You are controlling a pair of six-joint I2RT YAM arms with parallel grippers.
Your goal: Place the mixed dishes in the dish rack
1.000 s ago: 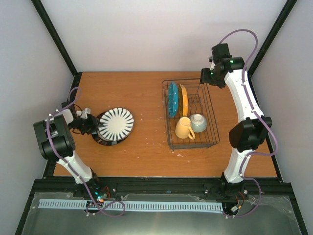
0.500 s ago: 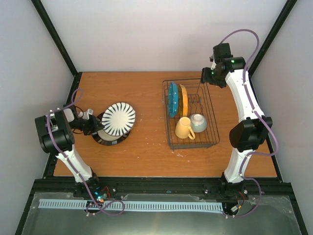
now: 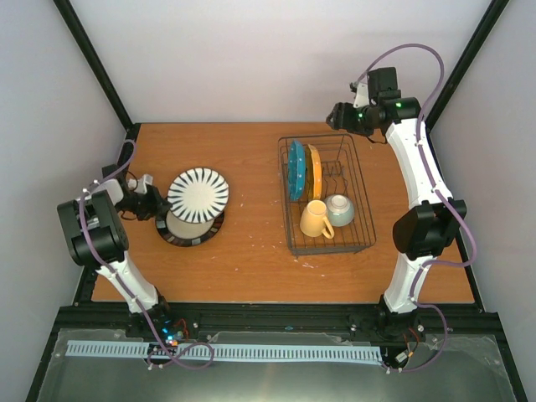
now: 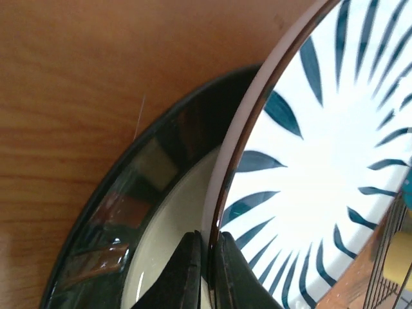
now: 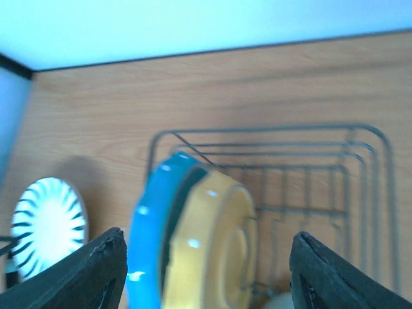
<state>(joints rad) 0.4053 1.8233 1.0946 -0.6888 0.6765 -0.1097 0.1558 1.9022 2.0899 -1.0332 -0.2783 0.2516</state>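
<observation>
My left gripper [image 3: 152, 202] [image 4: 207, 270] is shut on the rim of the black-and-white striped plate [image 3: 198, 194] [image 4: 328, 161], holding it tilted above the dark-rimmed beige plate [image 3: 186, 229] [image 4: 148, 219] that lies on the table. The dish rack [image 3: 327, 194] [image 5: 302, 167] holds the teal dotted plate [image 3: 296, 169] [image 5: 154, 225] and the orange dotted plate [image 3: 313, 171] [image 5: 215, 248] upright, with the pale yellow mug [image 3: 315, 219] and the pale green bowl [image 3: 340, 209] at its near end. My right gripper [image 3: 342, 115] [image 5: 206, 270] is open and empty, high above the rack's far end.
The wooden table [image 3: 243, 159] is walled at the back and both sides. The rack has free upright slots [image 3: 339, 174] to the right of the orange plate.
My left gripper has lifted the striped plate further off the beige plate and moved slightly toward the back. My right gripper has swung left above the rack's far end.
</observation>
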